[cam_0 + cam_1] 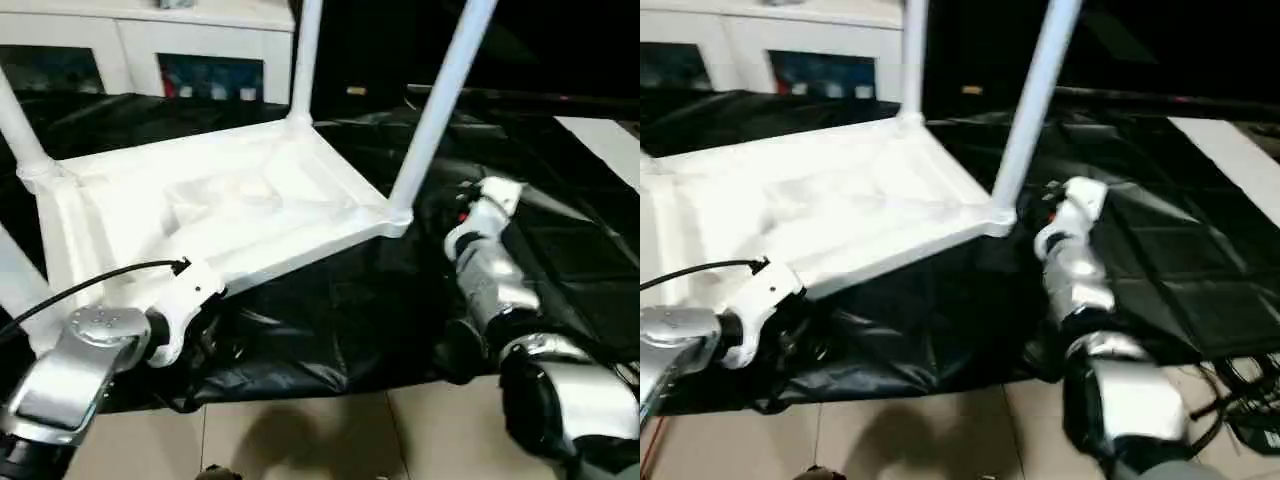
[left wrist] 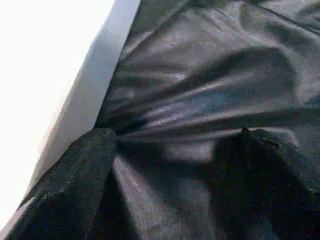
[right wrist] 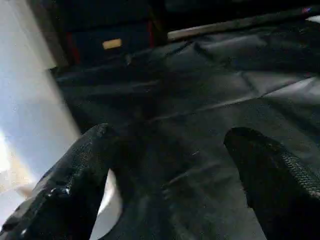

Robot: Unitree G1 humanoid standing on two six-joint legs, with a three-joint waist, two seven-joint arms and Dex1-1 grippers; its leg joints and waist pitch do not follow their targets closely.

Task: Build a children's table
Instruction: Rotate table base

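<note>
The children's table lies upside down on a black sheet (image 1: 340, 300). Its white tabletop (image 1: 230, 200) shows the ribbed underside. White legs (image 1: 440, 100) stand up from its corners, one of them at the far corner (image 1: 303, 60). My left gripper (image 2: 172, 135) is low at the tabletop's near edge (image 2: 95, 85), open, with only the sheet between its fingers (image 2: 80, 170). My right gripper (image 3: 170, 131) sits beside the near right corner (image 1: 395, 215). It is open and holds nothing, with white plastic just outside one of its fingers.
A white cabinet (image 1: 150, 40) with glass doors stands behind the table. A white panel (image 1: 610, 140) lies at the far right on the sheet. Tiled floor (image 1: 330, 430) runs along the front, with cables (image 1: 1240, 400) at the right.
</note>
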